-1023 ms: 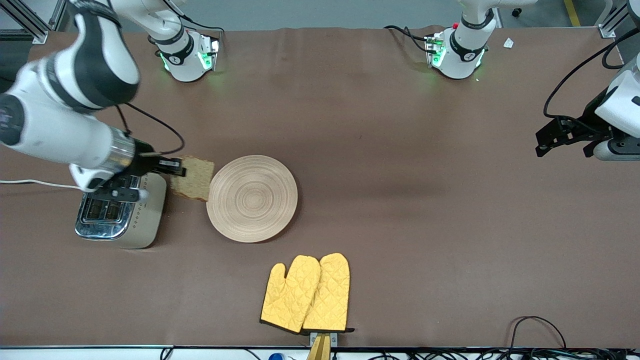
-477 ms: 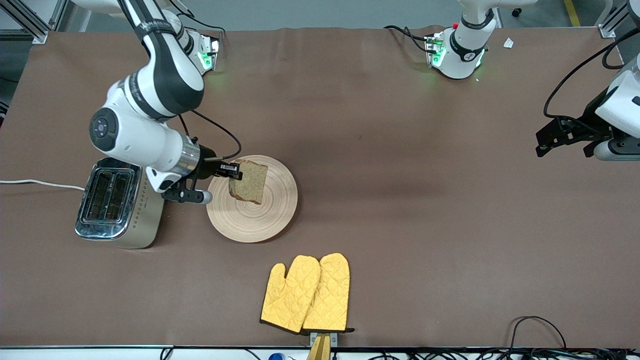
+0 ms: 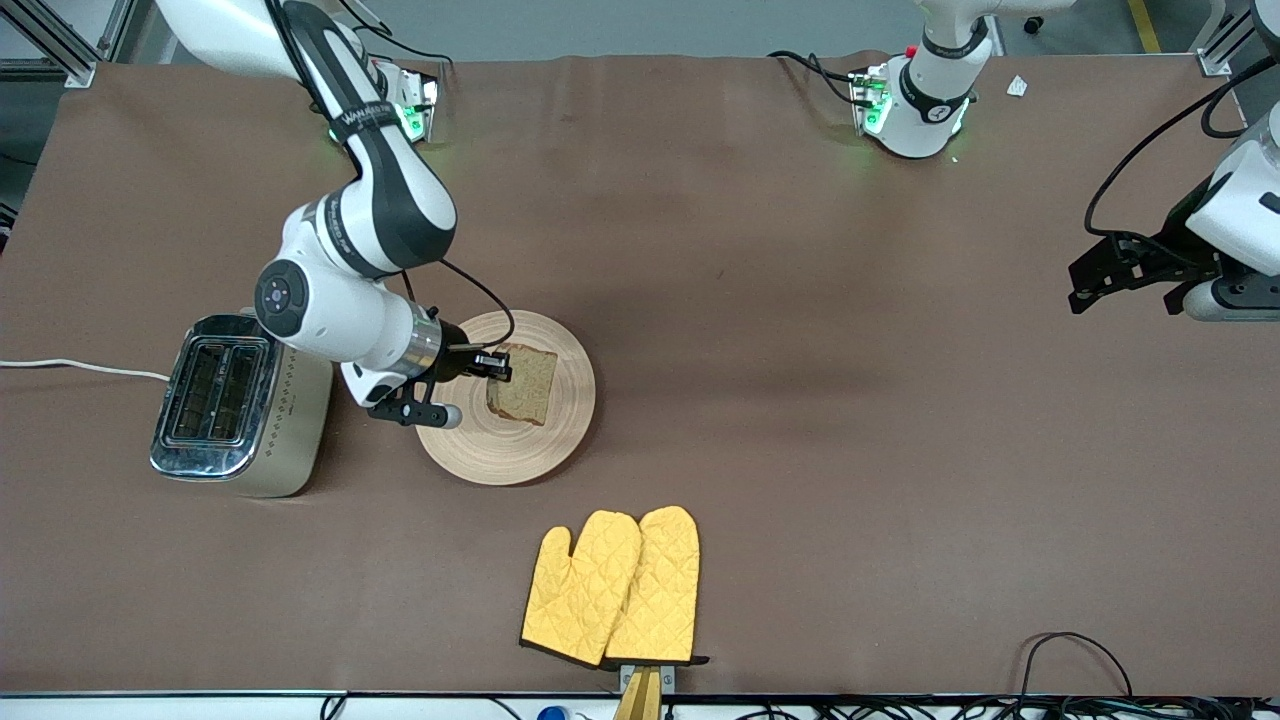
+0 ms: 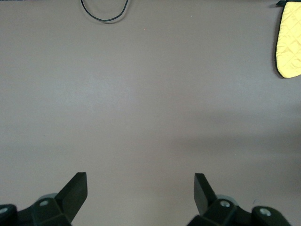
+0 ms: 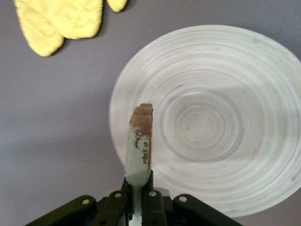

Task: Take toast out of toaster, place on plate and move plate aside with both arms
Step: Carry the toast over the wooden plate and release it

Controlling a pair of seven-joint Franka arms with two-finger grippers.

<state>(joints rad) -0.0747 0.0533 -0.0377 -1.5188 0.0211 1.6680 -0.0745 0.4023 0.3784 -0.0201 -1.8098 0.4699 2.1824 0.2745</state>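
1. The toast, a squarish slice of brown wholegrain bread with a darker crust (image 3: 522, 384), hangs edge-on from my right gripper (image 3: 497, 365) over the round, light wooden plate with ring grooves (image 3: 560, 430). From the front it sits above the plate's middle; I cannot tell whether its lower edge touches the wood yet.

2. My right fingers are pressed together on the slice's crust edge; in the right wrist view the bread (image 5: 139, 146) stands up thin between them, with the plate (image 5: 244, 84) spread beneath.

3. I judge the slice light, dry and fairly stiff, but crumbly. A pinch at the crust is the sound place to hold it, since the soft middle would likely crush or tear. Held by one edge it may swing or snap if I jolt it.

4. The plate looks rigid, smooth and shallow-rimmed. I expect it to slide easily on the brown table covering (image 3: 800, 450), so a hold at the rim, or a push on it from each arm, should suit it best.

5. The boxy cream-and-chrome two-slot toaster (image 3: 235, 405) stands beside the plate toward the right arm's end, its slots showing empty.

6. A pair of yellow quilted oven mitts (image 3: 612, 588) lies nearer the front camera than the plate.

7. My left gripper (image 3: 1125, 265) waits over the table's left-arm end, fingers (image 4: 75, 190) spread wide on nothing.
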